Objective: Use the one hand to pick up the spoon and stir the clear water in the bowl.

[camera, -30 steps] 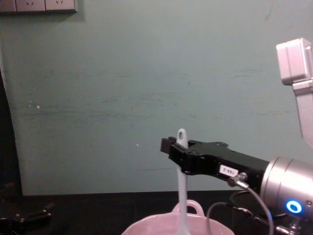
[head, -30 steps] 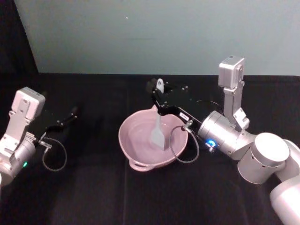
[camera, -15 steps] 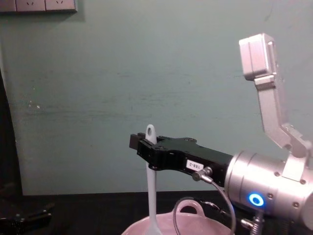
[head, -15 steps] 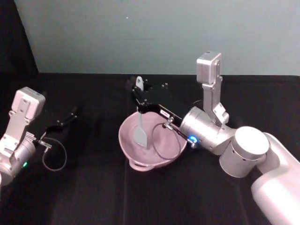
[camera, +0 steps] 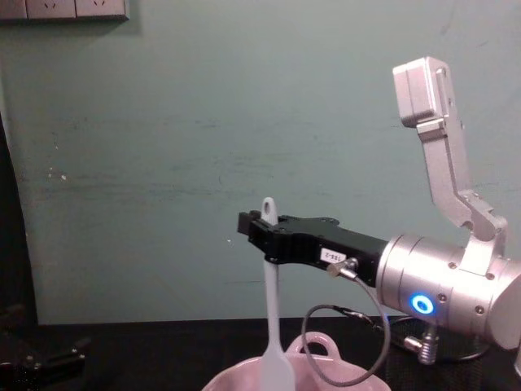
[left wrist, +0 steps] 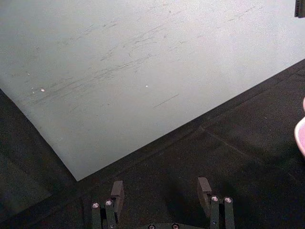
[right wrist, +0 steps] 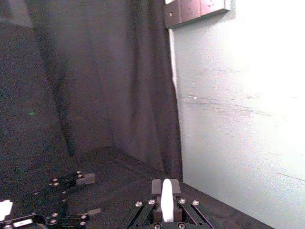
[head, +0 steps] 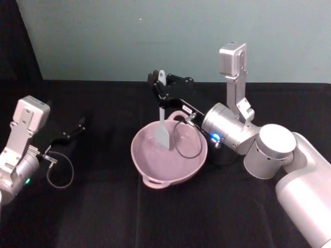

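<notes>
The pale pink bowl [head: 169, 157] sits mid-table on the black cloth; its rim [camera: 326, 379] peeks in at the bottom of the chest view. My right gripper [head: 161, 82] hangs over the bowl's far side, shut on the white spoon [head: 162, 122] near the handle's top. The spoon [camera: 272, 314] hangs upright, its flat head above the bowl's inside near the far wall. The handle end [right wrist: 166, 200] sits between the fingers in the right wrist view. I cannot make out the clear water. My left gripper [left wrist: 161, 190] is parked open at the table's left, away from the bowl.
A black cable loops from the right wrist [head: 183, 142] over the bowl's right rim. A dark round object [head: 223, 155] stands behind the right wrist. The teal wall [head: 155, 36] closes off the back. The left arm [head: 23, 139] rests at the table's left.
The right gripper moved back and up with the spoon. The spoon's head shifted from the bowl's left part toward its far middle and sits higher. The left arm stayed still.
</notes>
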Controlling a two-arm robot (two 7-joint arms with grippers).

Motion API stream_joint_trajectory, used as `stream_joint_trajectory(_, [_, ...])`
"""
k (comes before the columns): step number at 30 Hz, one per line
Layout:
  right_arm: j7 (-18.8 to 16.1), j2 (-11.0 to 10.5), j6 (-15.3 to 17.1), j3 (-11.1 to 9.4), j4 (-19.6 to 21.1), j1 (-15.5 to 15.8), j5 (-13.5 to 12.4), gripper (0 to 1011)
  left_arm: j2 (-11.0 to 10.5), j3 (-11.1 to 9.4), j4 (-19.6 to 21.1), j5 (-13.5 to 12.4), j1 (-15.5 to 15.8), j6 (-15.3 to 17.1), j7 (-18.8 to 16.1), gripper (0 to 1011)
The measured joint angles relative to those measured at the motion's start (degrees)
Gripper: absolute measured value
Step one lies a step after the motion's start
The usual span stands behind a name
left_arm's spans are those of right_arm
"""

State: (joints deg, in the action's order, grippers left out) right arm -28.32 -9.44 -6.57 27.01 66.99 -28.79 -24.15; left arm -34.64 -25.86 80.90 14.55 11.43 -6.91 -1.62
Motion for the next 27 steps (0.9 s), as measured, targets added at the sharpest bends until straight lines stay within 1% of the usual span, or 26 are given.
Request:
stream_joint_trajectory(7, [0.72, -0.85, -0.13, -1.55, -0.41, 0.00, -0.01, 111, 0.00, 0.00, 0.00, 0.00, 0.00, 0.00, 0.00, 1011])
stream_joint_trajectory(12, [0.84, -1.97, -0.11, -2.50, 1.27, 1.38, -0.16, 111, 0.00, 0.00, 0.00, 0.00, 0.00, 0.00, 0.00, 1011])
stream_joint_trajectory(19, [0.77, -2.29, -0.04, -2.57, 2.86, 2.64, -0.30, 111, 0.00, 0.00, 0.00, 0.00, 0.00, 0.00, 0.00, 1011])
stream_joint_trajectory(27, [0.42, -2.12, 0.10, -1.96, 4.58, 3.57, -0.47, 111, 0.00, 0.00, 0.00, 0.00, 0.00, 0.00, 0.00, 1011])
